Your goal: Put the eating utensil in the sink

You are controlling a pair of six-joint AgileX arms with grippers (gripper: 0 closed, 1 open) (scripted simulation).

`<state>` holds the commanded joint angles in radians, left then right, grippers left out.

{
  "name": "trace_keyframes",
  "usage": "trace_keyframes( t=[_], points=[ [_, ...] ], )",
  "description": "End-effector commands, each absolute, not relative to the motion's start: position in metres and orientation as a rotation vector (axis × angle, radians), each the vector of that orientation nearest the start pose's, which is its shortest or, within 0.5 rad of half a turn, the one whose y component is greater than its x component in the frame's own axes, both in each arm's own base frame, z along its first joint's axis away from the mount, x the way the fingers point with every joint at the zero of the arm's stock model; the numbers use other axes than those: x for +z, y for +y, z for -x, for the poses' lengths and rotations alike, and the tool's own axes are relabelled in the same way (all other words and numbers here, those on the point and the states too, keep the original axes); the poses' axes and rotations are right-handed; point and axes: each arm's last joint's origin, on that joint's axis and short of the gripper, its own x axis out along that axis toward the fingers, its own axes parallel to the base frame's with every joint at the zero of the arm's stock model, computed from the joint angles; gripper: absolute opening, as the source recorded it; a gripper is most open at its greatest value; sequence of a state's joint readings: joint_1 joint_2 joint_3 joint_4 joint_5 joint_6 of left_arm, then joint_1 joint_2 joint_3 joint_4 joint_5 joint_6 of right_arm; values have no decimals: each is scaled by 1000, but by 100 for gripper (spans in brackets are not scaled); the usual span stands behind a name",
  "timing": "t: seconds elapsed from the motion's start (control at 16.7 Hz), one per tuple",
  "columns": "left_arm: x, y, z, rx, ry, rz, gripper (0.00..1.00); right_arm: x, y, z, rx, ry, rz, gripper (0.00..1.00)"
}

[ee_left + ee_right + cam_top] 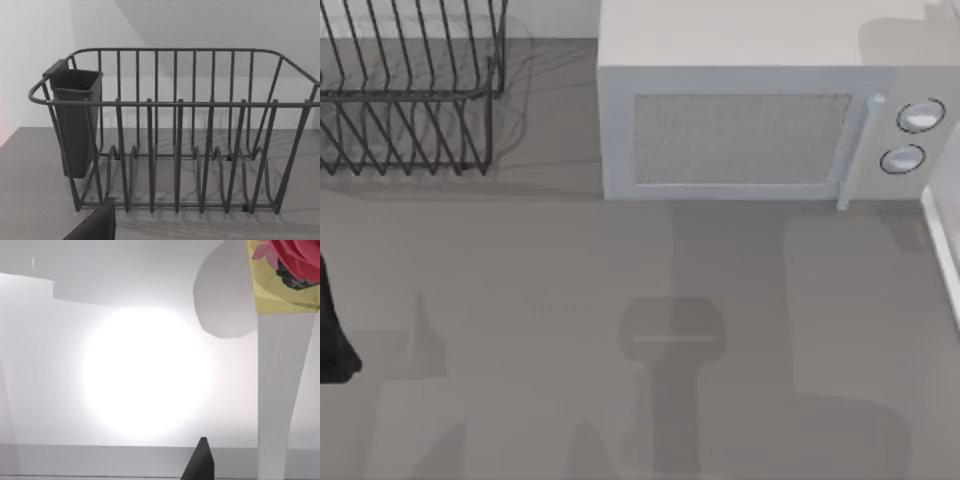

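One dish rack (pixel 410 90) and one microwave (pixel 760 120) on my table (pixel 520 300), left arm (pixel 332 330) at table's left edge, can't tell either arm's jaws.

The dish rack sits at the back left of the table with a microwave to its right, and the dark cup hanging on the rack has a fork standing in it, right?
Not quite. The dish rack and microwave are as you say, but the dark cup on the rack is empty in the left wrist view; no fork stands in it.

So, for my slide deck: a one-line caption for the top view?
Wire dish rack and microwave behind a grey countertop.
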<state>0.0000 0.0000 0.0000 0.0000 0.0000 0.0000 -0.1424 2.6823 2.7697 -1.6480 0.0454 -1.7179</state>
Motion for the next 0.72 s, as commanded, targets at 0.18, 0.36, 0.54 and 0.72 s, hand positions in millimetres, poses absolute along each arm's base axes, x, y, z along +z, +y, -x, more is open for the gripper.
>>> trace_keyframes(
  t=[0.18,0.36,0.54,0.72],
  points=[
    [160,-1,-106,0,0,0,100,200,-68,-498,1190,1222,1254,0],
    [160,-1,-106,0,0,0,100,191,-67,-501,1183,1215,1260,0],
    [160,-1,-106,0,0,0,100,167,-67,-499,1215,1238,1239,0],
    [160,-1,-106,0,0,0,100,155,-66,-498,1209,1231,1246,0]
  ],
)
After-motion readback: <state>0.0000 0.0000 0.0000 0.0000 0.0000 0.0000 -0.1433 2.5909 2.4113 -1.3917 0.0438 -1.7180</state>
